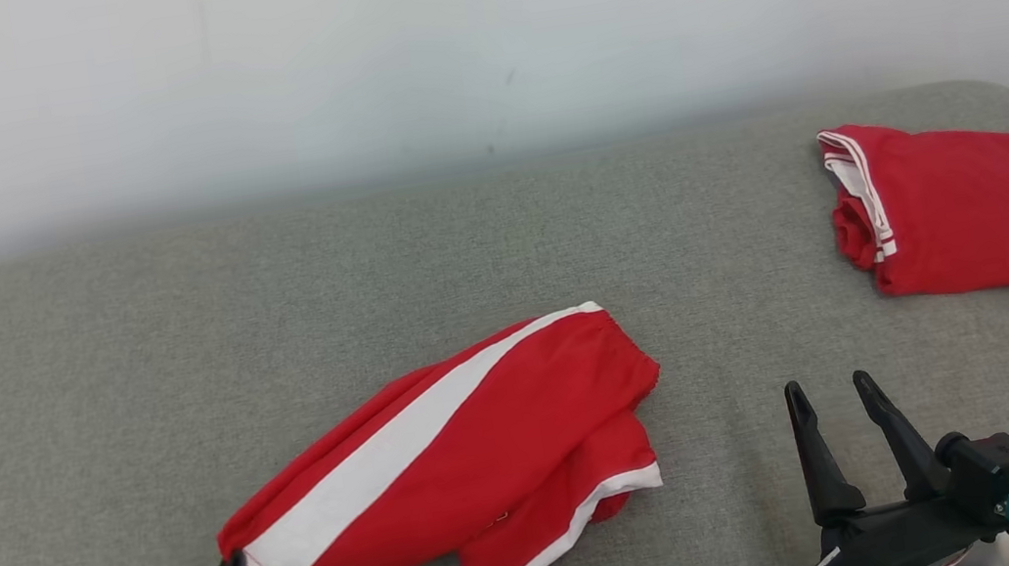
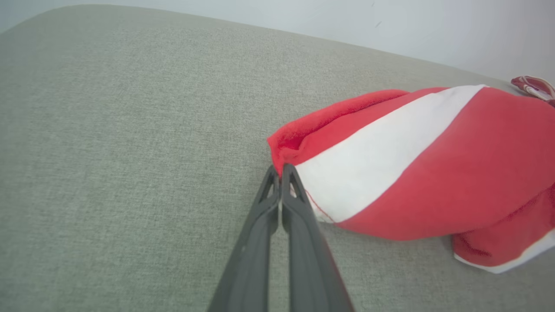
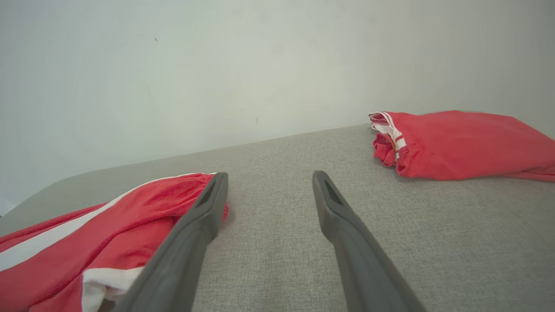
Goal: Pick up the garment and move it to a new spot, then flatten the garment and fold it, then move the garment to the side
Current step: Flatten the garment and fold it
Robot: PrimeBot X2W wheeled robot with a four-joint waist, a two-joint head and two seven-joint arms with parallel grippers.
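The left gripper [image 2: 281, 171] pinched only the near corner hem of the bunched red garment [image 1: 486, 434] lying mid-way on the grey surface [image 1: 84, 381], with the right gripper [image 1: 827, 384] spread and empty beside it; so shallow a bite could slip free once lifted.

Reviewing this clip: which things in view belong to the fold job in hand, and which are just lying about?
In the job:
- striped red garment, mid-surface, crumpled
- left gripper, shut on its near-left corner
- right gripper, open, apart from the cloth

Lying about:
- folded red garment, far right
- grey padded surface underneath
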